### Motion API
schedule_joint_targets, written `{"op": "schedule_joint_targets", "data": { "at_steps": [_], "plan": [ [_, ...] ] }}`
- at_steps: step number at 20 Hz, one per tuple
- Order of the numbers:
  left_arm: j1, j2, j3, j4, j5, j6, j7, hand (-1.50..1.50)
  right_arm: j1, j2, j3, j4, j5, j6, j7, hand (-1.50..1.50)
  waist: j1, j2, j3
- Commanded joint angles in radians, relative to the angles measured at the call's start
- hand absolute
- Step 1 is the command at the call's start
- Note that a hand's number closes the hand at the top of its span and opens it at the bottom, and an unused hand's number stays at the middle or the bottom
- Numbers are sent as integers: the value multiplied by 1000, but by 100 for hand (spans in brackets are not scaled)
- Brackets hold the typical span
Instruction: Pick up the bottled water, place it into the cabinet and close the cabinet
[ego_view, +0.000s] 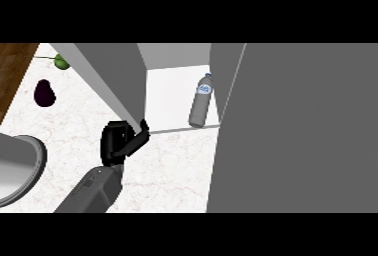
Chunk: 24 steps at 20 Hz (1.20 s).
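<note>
The bottled water (201, 101) lies on its side inside the cabinet (177, 80), near its right wall, so the placing step appears complete. Closing remains: the right door stands open. The left hand (122, 141) sits by the lower front edge of the cabinet's left wall, not holding the door (thumb position unclear). The right hand is not visible. The cabinet holds only the bottle.

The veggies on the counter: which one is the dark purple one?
The eggplant, lying on the counter left of the cabinet door. The other item, farther back, is green, smaller and rounder.
</note>
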<state>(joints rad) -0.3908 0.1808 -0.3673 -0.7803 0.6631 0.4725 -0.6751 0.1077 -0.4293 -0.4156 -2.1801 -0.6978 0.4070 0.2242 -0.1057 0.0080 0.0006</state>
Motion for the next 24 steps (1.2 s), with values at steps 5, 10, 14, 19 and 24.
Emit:
{"op": "schedule_joint_targets", "data": {
  "at_steps": [5,10,14,19,24],
  "plan": [
    [-119,-131,-54,-86,24,-216,-18,150,95,-15,-20,-101,-53,50,32,150,15,-15,-3],
    [-68,-125,-82,-130,35,-355,0,150,161,-9,-41,-211,-103,27,92,150,74,-13,-1],
    [84,-68,-128,-257,-9,-398,-15,-150,205,-13,-88,-257,-172,46,114,150,94,-14,-1],
    [182,17,-153,-426,-7,-421,60,-150,198,7,-2,-401,-133,-78,190,150,99,-17,-2],
    [330,88,-181,-569,11,-474,70,-150,204,9,70,-402,-36,14,137,150,107,-18,-2]
  ]
}}
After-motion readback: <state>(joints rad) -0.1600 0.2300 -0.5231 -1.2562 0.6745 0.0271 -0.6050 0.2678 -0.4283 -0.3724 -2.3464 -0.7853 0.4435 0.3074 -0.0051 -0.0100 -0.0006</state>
